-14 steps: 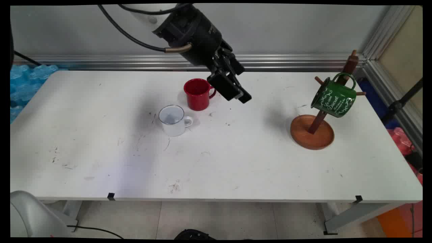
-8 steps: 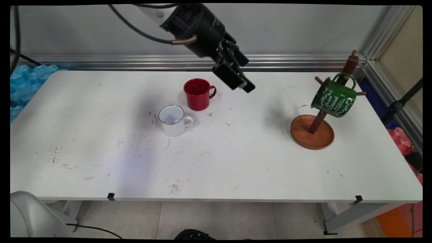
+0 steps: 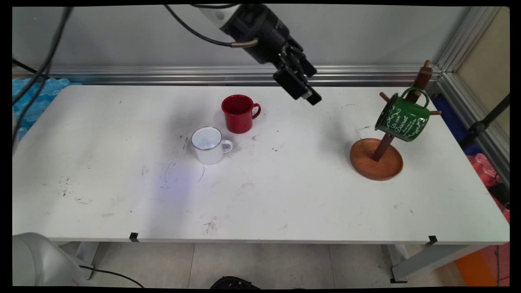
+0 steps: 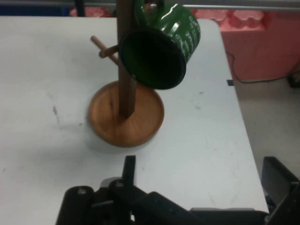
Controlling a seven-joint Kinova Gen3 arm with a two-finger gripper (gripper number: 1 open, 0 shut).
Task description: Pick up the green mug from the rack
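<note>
My black gripper (image 3: 306, 94) hangs in the air over the table's far side, to the right of and above a red mug (image 3: 238, 113), touching nothing. In the hand view the gripper (image 4: 204, 177) is open, its fingers far apart with nothing between them. It faces a wooden mug tree (image 4: 125, 70) on a round base (image 4: 105, 126). A green mug (image 4: 161, 49) with white lettering hangs by its handle from one peg, mouth toward the camera. In the main view that green mug (image 3: 403, 117) and the tree (image 3: 376, 160) stand at the right.
A white mug (image 3: 208, 144) stands in front of and left of the red one, handle to the right. The white table (image 3: 122, 183) has scuff marks. Blue bubble wrap (image 3: 28, 97) lies past its left edge, pink wrap (image 3: 486, 167) past the right.
The gripper has moved right, away from the red mug and toward the mug tree. The mugs and the tree have stayed in place.
</note>
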